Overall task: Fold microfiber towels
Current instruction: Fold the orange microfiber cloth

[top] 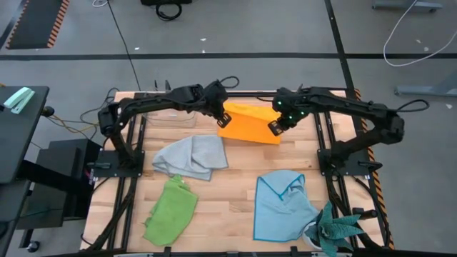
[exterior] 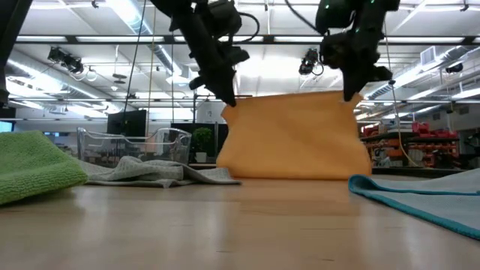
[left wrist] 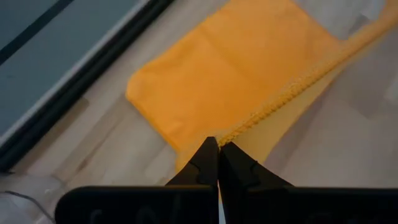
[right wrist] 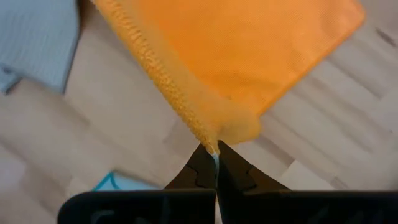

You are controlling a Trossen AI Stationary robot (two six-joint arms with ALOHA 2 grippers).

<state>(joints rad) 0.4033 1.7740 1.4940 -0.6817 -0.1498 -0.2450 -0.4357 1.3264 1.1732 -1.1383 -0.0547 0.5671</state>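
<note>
The left gripper (top: 222,118) is pressed together on one upper corner of the orange-yellow towel (top: 250,123), its fingertips (left wrist: 217,149) meeting on the stitched hem. The right gripper (top: 274,128) pinches the opposite upper corner in the same way, fingers (right wrist: 216,155) closed over a small bunched tip of the cloth. Both grippers sit above the table's far middle, well apart from each other, and the towel hangs stretched between them like a curtain; in the low view (exterior: 294,135) its top edge runs nearly level from one grip to the other and its lower edge meets the wooden table (top: 228,214). The left wrist view shows the rest of the towel hanging down from the held hem.

Toward the near side from the left gripper, the grey towel (top: 191,156) lies crumpled on the table's left half. The lime green towel (top: 171,209) lies beyond it, close to the near left corner, rumpled and lengthwise. On the right half, near the front edge, the light blue towel (top: 283,205) lies spread with one corner folded over. Just beside it, at the near right corner, stands the teal spiky-leaved plant (top: 337,230). A clear plastic box (exterior: 135,144) stands at the far left of the table, behind the grey towel.
</note>
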